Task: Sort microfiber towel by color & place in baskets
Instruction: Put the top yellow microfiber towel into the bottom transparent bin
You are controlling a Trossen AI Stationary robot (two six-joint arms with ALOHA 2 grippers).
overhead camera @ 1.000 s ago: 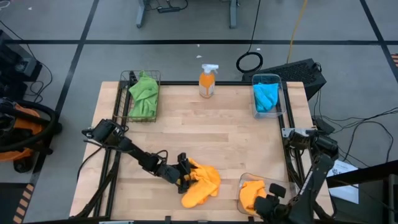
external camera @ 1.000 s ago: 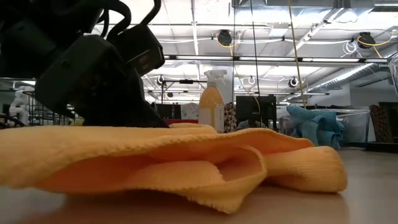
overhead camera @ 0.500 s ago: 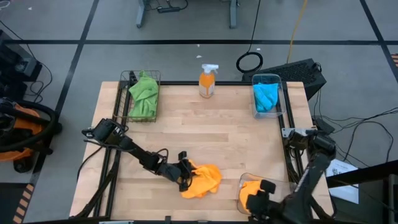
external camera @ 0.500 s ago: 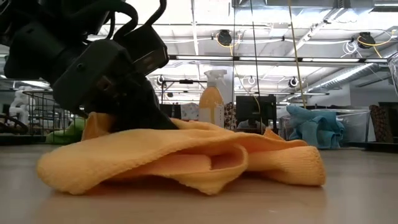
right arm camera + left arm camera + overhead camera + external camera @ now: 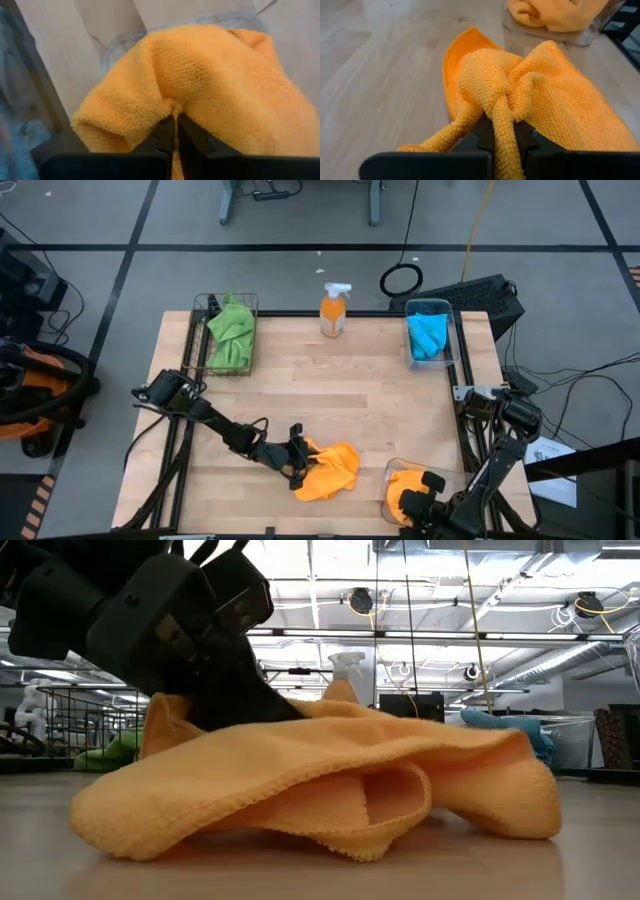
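An orange microfiber towel (image 5: 330,470) lies bunched on the table near the front edge, with my left gripper (image 5: 298,464) shut on its left side. A second orange towel (image 5: 403,484) fills a clear basket (image 5: 390,470) at the front right, and my right gripper (image 5: 175,125) is shut down into it from above. Green towels (image 5: 231,332) sit in the black mesh basket (image 5: 205,305) at the far left. A blue towel (image 5: 428,335) sits in the clear basket (image 5: 452,330) at the far right. My left gripper pinches a raised fold of the orange towel (image 5: 501,120) between its two fingers, coming from the table's left and slanting down. That side is lifted (image 5: 175,715); the rest sags onto the table (image 5: 330,830). My right gripper's fingertips meet on a small crease on top of the orange towel (image 5: 172,107) in the clear basket, pointing steeply down. The towel rests in the basket and bulges over its rim.
An orange spray bottle (image 5: 334,310) with a white trigger stands at the far edge, mid-table. Bare wood lies between the far baskets and the near towels. The front-right basket (image 5: 545,35) is a short way right of the towel held by my left gripper.
My left gripper has taken hold of the loose orange towel. Its spread near part has drawn in toward the fingers, and its left side has lifted off the table. My right gripper has come down onto the orange towel in the front-right basket.
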